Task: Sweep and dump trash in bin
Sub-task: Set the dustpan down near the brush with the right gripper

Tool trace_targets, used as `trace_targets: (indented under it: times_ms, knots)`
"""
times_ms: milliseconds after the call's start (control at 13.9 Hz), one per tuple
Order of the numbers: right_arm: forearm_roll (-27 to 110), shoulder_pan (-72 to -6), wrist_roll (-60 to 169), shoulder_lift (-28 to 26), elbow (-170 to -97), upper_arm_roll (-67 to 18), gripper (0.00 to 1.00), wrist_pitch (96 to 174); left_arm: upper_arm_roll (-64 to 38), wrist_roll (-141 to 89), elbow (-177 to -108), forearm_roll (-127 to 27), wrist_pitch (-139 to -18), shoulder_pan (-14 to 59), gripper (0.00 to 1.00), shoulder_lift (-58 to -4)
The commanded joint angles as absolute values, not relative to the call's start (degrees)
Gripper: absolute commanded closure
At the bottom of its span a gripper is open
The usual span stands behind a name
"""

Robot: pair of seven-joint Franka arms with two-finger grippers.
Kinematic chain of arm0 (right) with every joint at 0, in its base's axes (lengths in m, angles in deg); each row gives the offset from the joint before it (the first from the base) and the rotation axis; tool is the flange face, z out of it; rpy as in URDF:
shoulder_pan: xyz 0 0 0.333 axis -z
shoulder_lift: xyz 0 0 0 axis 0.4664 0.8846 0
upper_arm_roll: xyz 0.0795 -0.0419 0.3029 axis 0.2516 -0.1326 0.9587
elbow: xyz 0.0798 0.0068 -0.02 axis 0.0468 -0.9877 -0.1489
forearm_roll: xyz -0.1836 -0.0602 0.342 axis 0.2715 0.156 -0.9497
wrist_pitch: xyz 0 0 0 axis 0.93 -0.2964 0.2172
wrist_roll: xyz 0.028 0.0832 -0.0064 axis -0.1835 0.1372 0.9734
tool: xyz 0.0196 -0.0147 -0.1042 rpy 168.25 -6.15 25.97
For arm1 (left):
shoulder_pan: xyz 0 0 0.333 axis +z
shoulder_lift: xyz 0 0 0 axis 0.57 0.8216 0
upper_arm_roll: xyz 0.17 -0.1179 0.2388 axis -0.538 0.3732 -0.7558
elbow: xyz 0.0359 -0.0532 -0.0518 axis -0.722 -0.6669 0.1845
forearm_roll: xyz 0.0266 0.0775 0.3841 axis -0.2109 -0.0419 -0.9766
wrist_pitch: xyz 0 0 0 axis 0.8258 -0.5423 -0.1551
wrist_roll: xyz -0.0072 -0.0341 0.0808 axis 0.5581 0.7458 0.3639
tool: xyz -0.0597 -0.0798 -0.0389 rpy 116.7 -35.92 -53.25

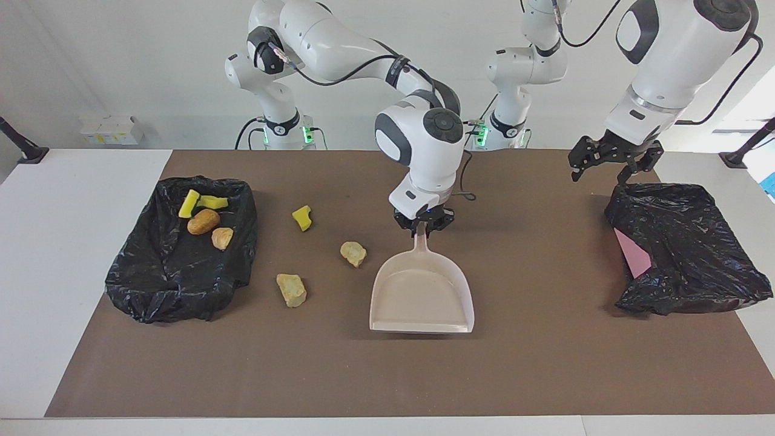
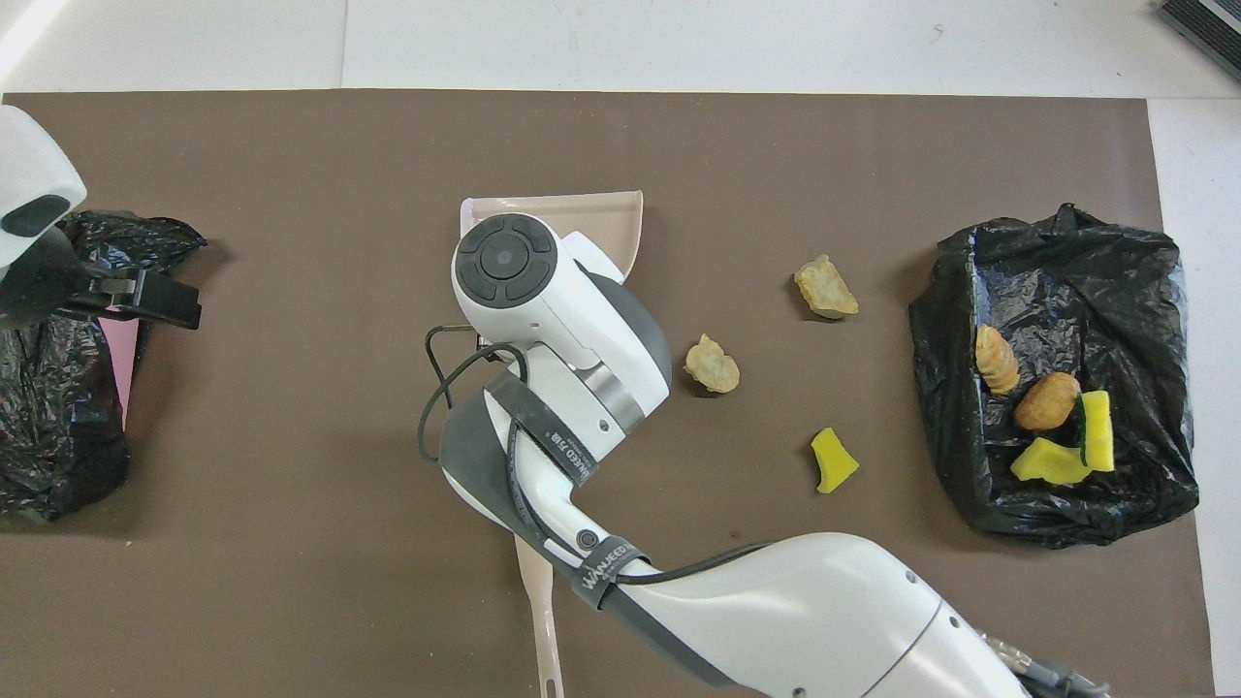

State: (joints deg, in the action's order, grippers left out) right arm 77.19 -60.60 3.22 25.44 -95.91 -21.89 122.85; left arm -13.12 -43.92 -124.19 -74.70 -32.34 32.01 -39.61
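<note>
My right gripper (image 1: 422,225) is shut on the handle of the beige dustpan (image 1: 422,297), low over the middle of the mat, with the pan's open edge pointing away from the robots. The pan is empty. Three pieces of trash lie on the mat between pan and bin: a yellow sponge chunk (image 1: 302,217), a pale lump (image 1: 353,253) and another lump (image 1: 291,289). The black-bagged bin (image 1: 151,284) at the right arm's end holds several scraps, among them a brown oval (image 1: 203,221). My left gripper (image 1: 600,174) hangs open over the other bag's edge.
A second black bag (image 1: 696,254) with a pink sheet (image 1: 633,253) lies at the left arm's end. The brush handle (image 2: 536,611) shows near the robots, partly covered by my right arm. A brown mat (image 1: 387,375) covers the table.
</note>
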Motion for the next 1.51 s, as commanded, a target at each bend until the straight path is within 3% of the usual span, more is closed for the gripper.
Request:
trace_targets:
  times_ms: [0, 144, 719, 791, 863, 1151, 1438]
  knots:
    - [75.82, -60.49, 4.75, 27.16, -93.73, -20.94, 1.0, 123.65, -13.65, -44.54, -124.42, -73.86, -32.13, 31.76, 0.0, -40.37]
    - [74.16, -60.14, 5.03, 27.16, -93.99, -20.85, 1.0, 124.18, -13.65, -44.54, -124.42, -73.86, -31.87, 31.76, 0.0, -40.46]
    - [73.27, -59.53, 7.4, 25.93, -96.8, -20.94, 0.48, 124.28, -13.65, -44.45, -124.42, -73.86, -31.43, 31.59, 0.0, -40.46]
    - [73.27, -59.53, 7.31, 25.67, -96.8, -21.03, 0.37, 124.27, -13.65, -44.45, -124.42, -73.86, -31.52, 31.59, 0.0, -40.46]
    - [73.01, -59.53, 7.4, 24.71, -96.8, -21.03, 0.32, 124.27, -13.65, -44.37, -124.34, -73.86, -31.52, 31.59, 0.0, -40.37]
    - [72.31, -60.32, 6.44, 15.24, -104.15, -20.94, 0.16, 121.11, -13.65, -44.1, -123.99, -73.78, -31.78, 31.24, 0.0, -40.02]
    - [69.59, -62.51, 6.43, -0.93, -122.86, -20.76, 0.17, 121.72, -13.21, -42.61, -123.98, -72.55, -34.67, 30.89, 0.0, -38.44]
